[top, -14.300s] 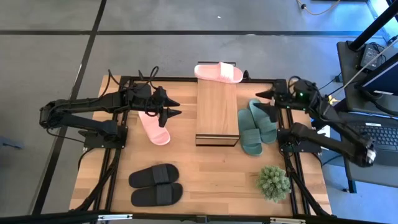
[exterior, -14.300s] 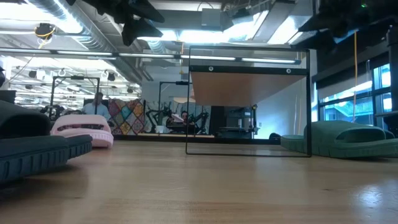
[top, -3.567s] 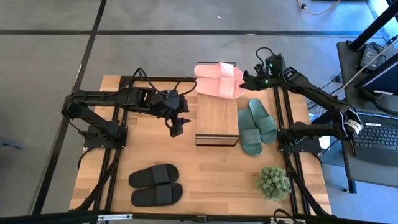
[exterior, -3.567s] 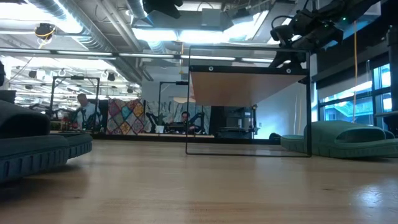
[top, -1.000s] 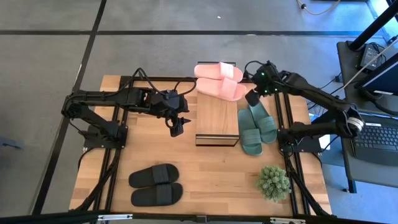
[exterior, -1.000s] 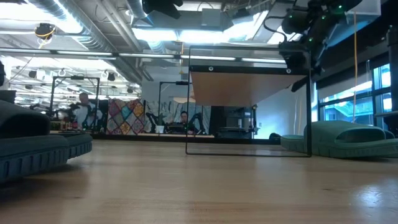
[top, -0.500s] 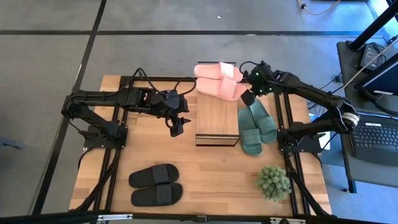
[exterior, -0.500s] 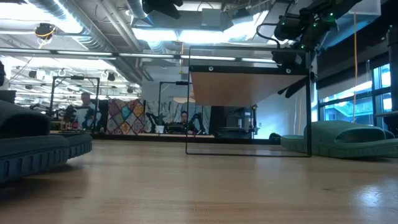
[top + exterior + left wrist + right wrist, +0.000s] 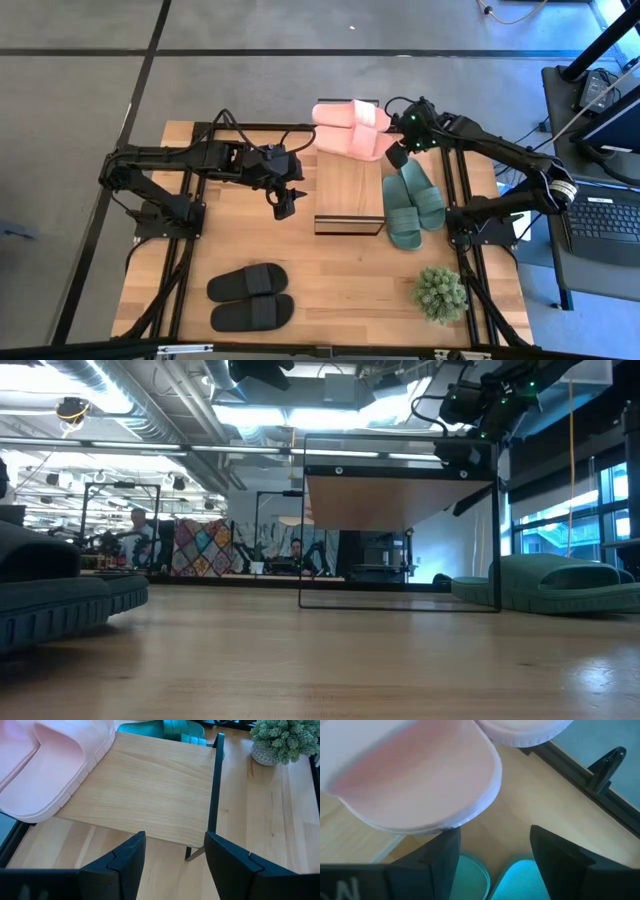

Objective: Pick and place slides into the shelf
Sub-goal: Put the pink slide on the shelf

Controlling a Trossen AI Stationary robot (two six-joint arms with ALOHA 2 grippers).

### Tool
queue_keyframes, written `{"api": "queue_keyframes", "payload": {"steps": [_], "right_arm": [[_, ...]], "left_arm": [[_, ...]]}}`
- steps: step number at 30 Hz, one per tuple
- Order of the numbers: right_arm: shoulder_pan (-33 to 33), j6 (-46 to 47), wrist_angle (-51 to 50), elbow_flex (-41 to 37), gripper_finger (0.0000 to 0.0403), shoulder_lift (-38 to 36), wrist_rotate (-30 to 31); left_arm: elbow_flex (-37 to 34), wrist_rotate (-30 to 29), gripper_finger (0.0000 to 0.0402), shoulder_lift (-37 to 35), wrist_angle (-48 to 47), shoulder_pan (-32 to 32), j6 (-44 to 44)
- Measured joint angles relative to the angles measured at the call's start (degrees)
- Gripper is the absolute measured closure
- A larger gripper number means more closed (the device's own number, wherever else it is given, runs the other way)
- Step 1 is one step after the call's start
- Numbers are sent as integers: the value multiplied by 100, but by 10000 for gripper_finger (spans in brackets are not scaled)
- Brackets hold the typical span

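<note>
With both pink slides lying side by side across the far end of the shelf top, the right gripper hangs just off the shelf's right edge beside the nearer pink slide, fingers spread, holding nothing. Green slides sit on the table right of the shelf, just below that gripper. Left gripper hovers left of the shelf over bare table, fingers apart, empty. Black slides lie at the near left, well apart from the shelf. Potted plant near right corner.
</note>
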Motion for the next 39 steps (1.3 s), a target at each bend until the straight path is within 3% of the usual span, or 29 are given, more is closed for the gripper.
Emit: {"api": "queue_keyframes", "payload": {"steps": [39], "right_arm": [[0,212,-199,0,164,-12,8]], "left_arm": [[0,1,207,0,-2,0,-142]]}}
